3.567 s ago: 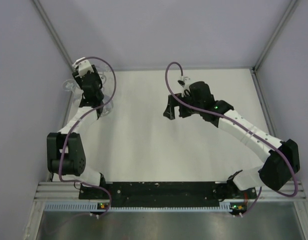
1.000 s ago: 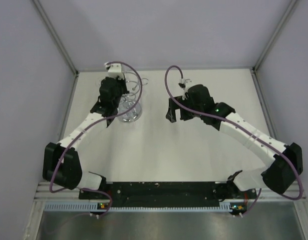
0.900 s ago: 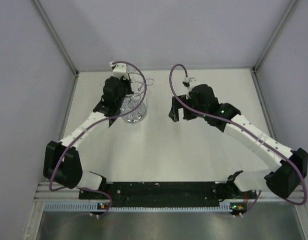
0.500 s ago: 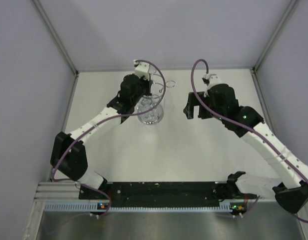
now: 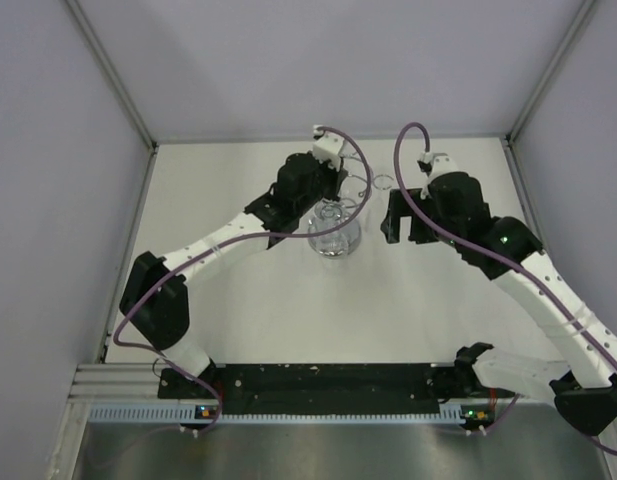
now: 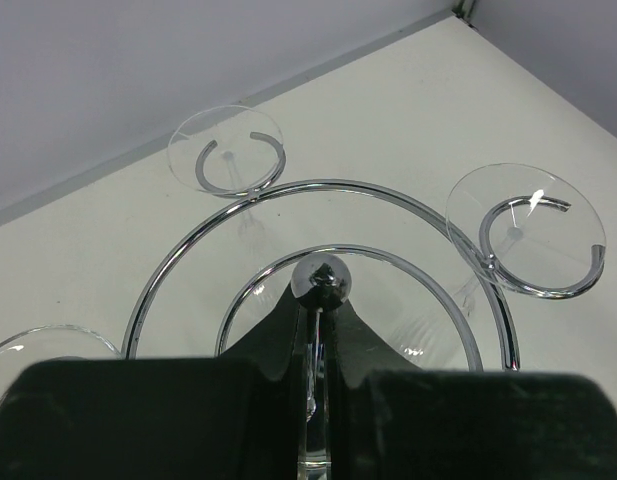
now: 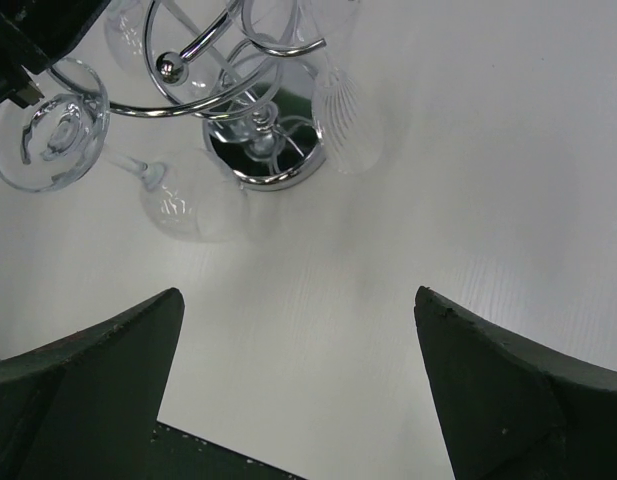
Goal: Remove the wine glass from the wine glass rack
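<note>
The wine glass rack is a chrome wire stand with a ball-topped post and a round mirrored base. My left gripper is shut on that post just under the ball. Wine glasses hang upside down in the rack's rings, with their clear feet uppermost. My right gripper is open over bare table, a short way to the right of the rack. The nearest wine glass tilts toward it, bowl low. Nothing lies between the right fingers.
The white table is closed in by grey walls at the back and both sides. A metal rail runs along the near edge with both arm bases on it. Purple cables loop over both wrists.
My left gripper, shut on the rack's post, has carried the rack and its glasses from the back left toward the middle. The right gripper has shifted right, staying open.
</note>
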Controlling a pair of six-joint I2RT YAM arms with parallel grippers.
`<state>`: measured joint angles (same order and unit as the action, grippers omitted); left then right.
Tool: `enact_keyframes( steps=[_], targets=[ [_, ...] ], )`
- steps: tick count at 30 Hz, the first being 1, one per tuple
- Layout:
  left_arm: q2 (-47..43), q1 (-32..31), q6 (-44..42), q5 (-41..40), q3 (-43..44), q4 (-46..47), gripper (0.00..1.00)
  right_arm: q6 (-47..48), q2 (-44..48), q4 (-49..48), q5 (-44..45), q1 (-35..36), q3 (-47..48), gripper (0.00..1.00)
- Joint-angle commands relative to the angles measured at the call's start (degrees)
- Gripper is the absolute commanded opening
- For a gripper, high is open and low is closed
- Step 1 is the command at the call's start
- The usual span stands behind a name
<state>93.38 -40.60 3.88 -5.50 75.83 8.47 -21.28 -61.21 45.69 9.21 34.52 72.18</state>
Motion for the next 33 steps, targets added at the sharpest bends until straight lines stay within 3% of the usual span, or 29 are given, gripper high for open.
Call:
enact_keyframes(
  steps=[1,10,27,33],
  targets=[
    [-1.4,-2.0,3.8,4.0,5.7,10.6,0.00,-0.6,2.1,2.0,1.8,-1.1,3.8,0.99],
    [1.2,-3.3,3.1,4.1,6.3,9.9,0.00,-1.7,3.7,3.5,2.4,-1.4,3.3,0.99],
    [-2.1,-3.3,4.0,6.9,1.1,7.9,0.45,-3.0,0.9,3.4,1.6,-2.2,4.3,0.99],
    [-8.5,-3.3,5.8,1.2,-3.2,4.1,0.50,-6.0,-2.6,2.7,-0.5,-6.3,7.7,0.99]
  ],
)
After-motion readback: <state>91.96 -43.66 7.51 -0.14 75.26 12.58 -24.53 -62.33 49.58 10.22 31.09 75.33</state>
